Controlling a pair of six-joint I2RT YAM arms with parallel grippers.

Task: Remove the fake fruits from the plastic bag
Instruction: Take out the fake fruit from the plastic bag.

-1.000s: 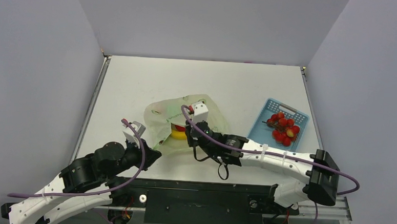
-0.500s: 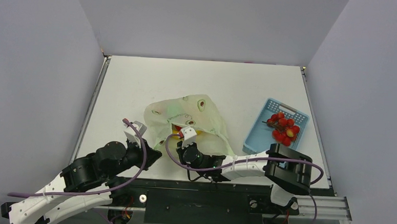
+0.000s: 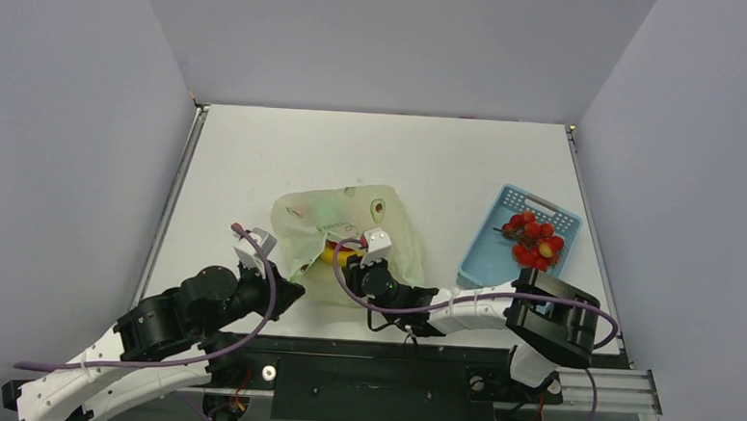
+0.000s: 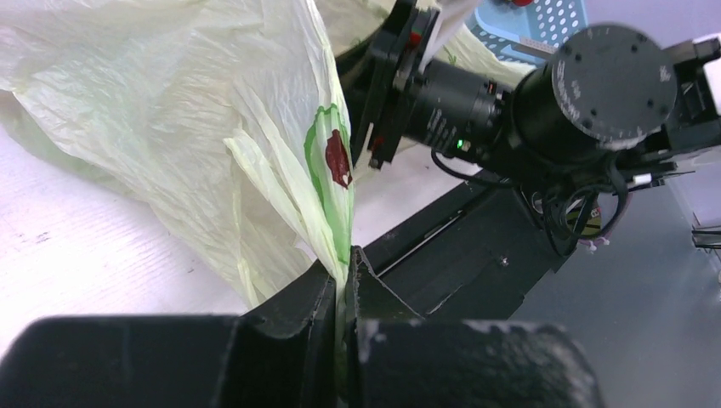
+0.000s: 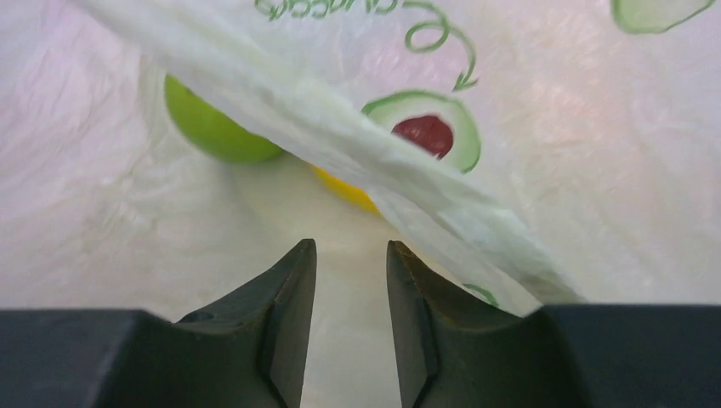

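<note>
Top view: the plastic bag (image 3: 311, 217) lies on the table (image 3: 257, 156), left of a blue basket (image 3: 488, 250) holding red fruits (image 3: 534, 240). Left wrist: the left gripper (image 4: 344, 280) is clamped on a fold of the bag. Right wrist: the right gripper (image 5: 350, 289), fingers narrowly parted and empty, sits inside the bag, facing a green fruit (image 5: 212, 127) and a yellow fruit (image 5: 344, 189).

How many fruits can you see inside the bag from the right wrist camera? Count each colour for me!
Green fruit: 1
Yellow fruit: 1
Total: 2 showing in the plastic bag; its fold may hide more.
</note>
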